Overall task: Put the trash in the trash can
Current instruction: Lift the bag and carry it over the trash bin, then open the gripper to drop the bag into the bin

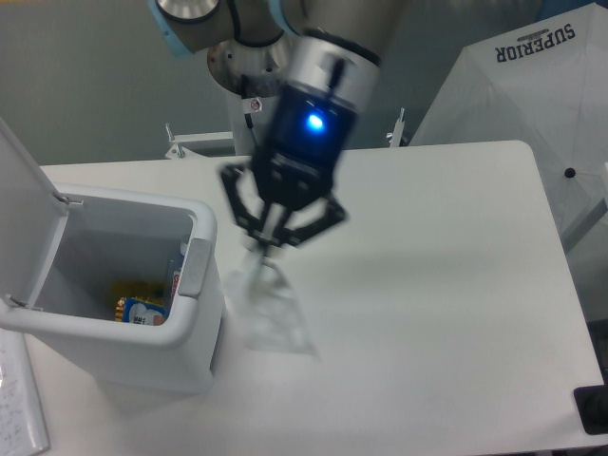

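My gripper (269, 243) is shut on the top of a wrinkly translucent white wrapper (269, 312), which hangs below it in the air, blurred by motion. It hangs just right of the trash can (201, 285), a boxy white bin with its lid (21, 176) swung up at the left and a grey latch tab (195, 267) on the right rim. Inside the bin lie a yellow-and-blue packet and some other packaging. No bottle shows on the table.
The white table (456, 285) stretches to the right of the bin. A white fabric cover printed "SUPERIOR" (537, 43) stands beyond the table's back right corner. The arm's base pedestal (256, 95) rises behind the table's far edge.
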